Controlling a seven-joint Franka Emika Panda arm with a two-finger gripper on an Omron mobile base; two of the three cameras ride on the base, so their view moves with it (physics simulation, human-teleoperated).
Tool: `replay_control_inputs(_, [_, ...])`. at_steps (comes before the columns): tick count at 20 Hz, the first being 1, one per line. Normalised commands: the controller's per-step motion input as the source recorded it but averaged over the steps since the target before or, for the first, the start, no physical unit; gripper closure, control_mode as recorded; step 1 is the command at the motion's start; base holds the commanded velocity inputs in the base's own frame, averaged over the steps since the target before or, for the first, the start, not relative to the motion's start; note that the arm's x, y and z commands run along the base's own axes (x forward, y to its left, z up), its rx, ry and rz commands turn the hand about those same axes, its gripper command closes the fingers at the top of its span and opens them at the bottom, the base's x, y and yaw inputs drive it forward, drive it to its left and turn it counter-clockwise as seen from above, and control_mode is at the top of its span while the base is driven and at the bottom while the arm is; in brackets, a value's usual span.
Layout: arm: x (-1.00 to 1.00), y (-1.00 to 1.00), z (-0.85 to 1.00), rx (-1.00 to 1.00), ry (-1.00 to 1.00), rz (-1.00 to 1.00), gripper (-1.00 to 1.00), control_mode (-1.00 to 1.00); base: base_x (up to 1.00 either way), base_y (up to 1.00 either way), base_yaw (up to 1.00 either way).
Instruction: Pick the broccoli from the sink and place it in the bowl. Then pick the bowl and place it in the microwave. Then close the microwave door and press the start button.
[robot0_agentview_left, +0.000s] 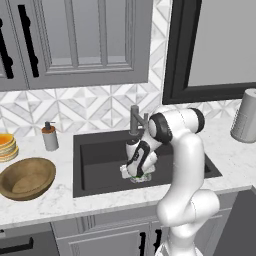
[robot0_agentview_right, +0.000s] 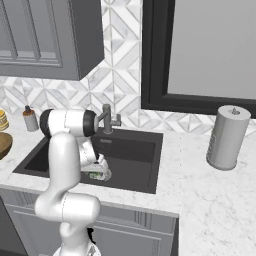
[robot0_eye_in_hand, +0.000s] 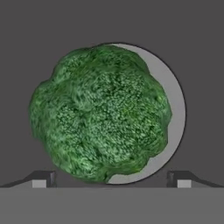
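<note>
Across the white marble surface (robot0_agentview_left: 110, 192), the dark sink (robot0_agentview_left: 100, 160) took up the middle, its grey faucet (robot0_agentview_left: 135, 119) rising at the back edge. The white arm (robot0_agentview_left: 185, 165) bent down over the front edge into the basin. On the surface near its left edge sat the wooden bowl (robot0_agentview_left: 27, 177), well apart from the sink, with an orange stack of plates (robot0_agentview_left: 7, 146) just behind it and a soap dispenser (robot0_agentview_left: 49, 136) between the plates and the sink's back left corner. A grey paper towel roll (robot0_agentview_right: 227, 136) stood on the surface to the right of the sink.

Down near the sink's front wall, the hand (robot0_agentview_left: 137, 172) hung directly over the broccoli (robot0_eye_in_hand: 99, 113), which lay on the sink floor over a pale round drain (robot0_eye_in_hand: 175, 109). In the hand view the two fingertips (robot0_eye_in_hand: 40, 181) stood wide apart, one to either side of the green head, with nothing between them yet: the hand was open and empty.

By my reading this was the first step, the pick from the sink, at the point just before the grasp. The next move called for a short further descent so the fingers straddled the head, then a close and a straight lift clear of the front wall before any swing left toward the bowl. The head looked nearly as wide as the gap, so centring mattered.
</note>
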Motion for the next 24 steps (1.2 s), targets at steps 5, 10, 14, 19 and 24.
replay_control_inputs(5, [0.1,-0.08,-0.08,0.05,-0.19,0.04,-1.0,-1.0,0.0,0.0,0.0])
replay_control_inputs(10, [0.09,0.0,0.01,0.01,-0.1,0.0,-1.0,-1.0,0.0,0.0,0.0])
replay_control_inputs(14, [0.0,0.0,0.0,0.0,-0.01,0.0,-1.0,-1.0,0.0,0.0,0.0])
replay_control_inputs(19, [0.03,0.0,0.0,0.0,0.0,0.0,-1.0,-1.0,0.0,0.0,0.0])
replay_control_inputs(24, [0.06,-0.05,0.0,0.01,-0.02,0.02,-1.0,-1.0,0.0,0.0,0.0])
